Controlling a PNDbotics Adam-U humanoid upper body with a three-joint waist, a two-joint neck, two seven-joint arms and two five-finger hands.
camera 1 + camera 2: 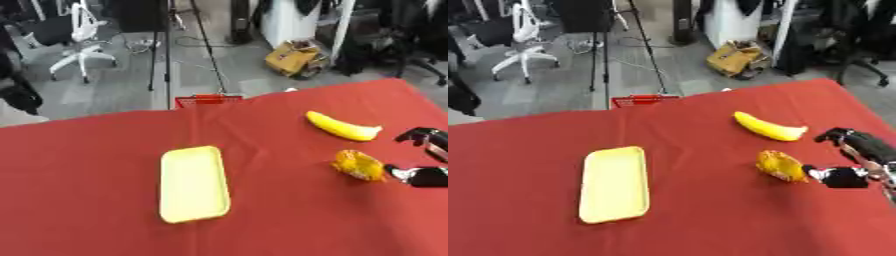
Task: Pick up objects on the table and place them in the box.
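**Fruit and tray on the red cloth**

A yellow banana (pixel 342 127) lies on its side to the right. Near it, closer to the camera, sits a crinkled orange-yellow packet (pixel 358 165). Well apart, left of centre, lies a shallow pale yellow tray (pixel 192 183), lengthwise.

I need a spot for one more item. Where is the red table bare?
Bare cloth lies left of the yellow tray, and between it and the orange packet. It is crowded at the right: banana, packet and right hand sit close.
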